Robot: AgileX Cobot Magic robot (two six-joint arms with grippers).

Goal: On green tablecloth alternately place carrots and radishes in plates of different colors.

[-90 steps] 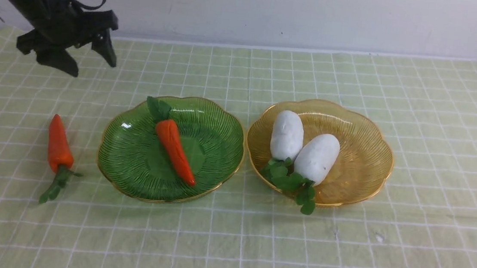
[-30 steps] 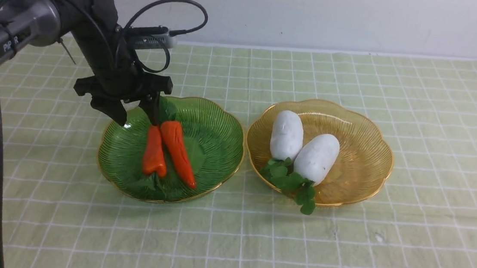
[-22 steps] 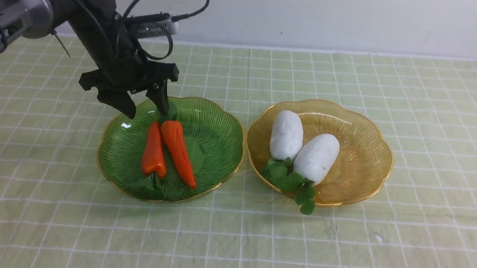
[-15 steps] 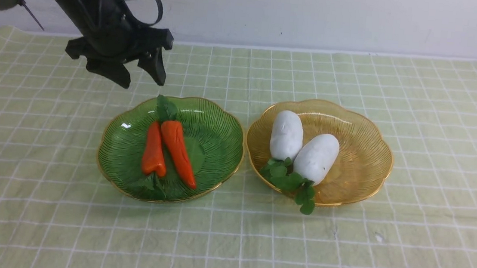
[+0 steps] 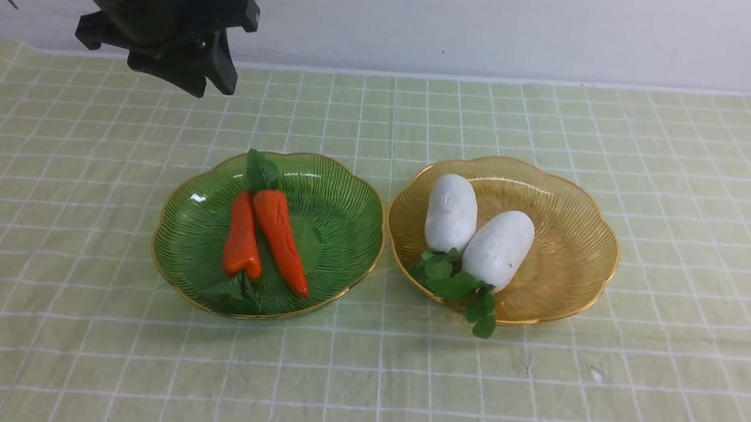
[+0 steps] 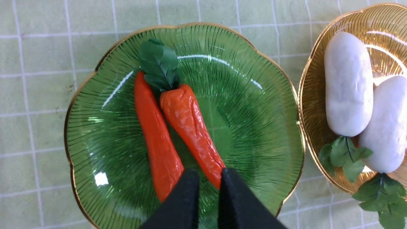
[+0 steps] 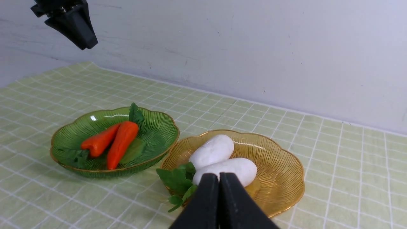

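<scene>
Two orange carrots (image 5: 242, 237) (image 5: 281, 240) lie side by side in the dark green plate (image 5: 346, 235), their leafy tops at opposite ends. In the amber plate (image 5: 572, 255) two white radishes (image 5: 451, 211) (image 5: 499, 248) lie with their leaves towards the front rim. Both plates stand on the green tablecloth (image 5: 689, 198). My left gripper (image 5: 213, 88) hangs high above the cloth, behind and left of the green plate, with its fingers (image 6: 190, 190) drawn almost together on nothing. My right gripper (image 7: 218, 178) is shut and empty, well away from the amber plate.
A pale wall (image 5: 500, 25) runs along the back edge of the cloth. Radish leaves (image 5: 483, 319) hang over the amber plate's front rim. The two plates nearly touch in the middle.
The carrot that lay on the cloth left of the green plate now lies in that plate. My left gripper has risen and moved to the right, and its jaws have closed.
</scene>
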